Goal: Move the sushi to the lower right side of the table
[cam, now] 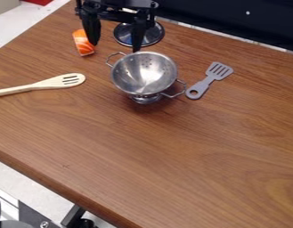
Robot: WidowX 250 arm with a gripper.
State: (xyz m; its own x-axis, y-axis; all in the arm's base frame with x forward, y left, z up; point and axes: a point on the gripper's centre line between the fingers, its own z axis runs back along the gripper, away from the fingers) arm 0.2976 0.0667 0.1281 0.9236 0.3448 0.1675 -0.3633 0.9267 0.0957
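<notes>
- Just above the middle, a silver metal colander [136, 73], upright on its foot, perforated, with one wire handle toward the upper left and another toward the lower right.
- Just beside the lower-right handle, a gray slotted spatula [212, 76], lying flat, with slots toward the upper right and a hanging hole at the lower left.
- Farther back than the colander, a shiny round lid [153, 35] with a dark rim.
- On the left, a pale wooden slotted spatula [56, 82], flat, with its handle running out past the left edge.
- At the top left corner, something red [38, 1], partly cut off.
</notes>
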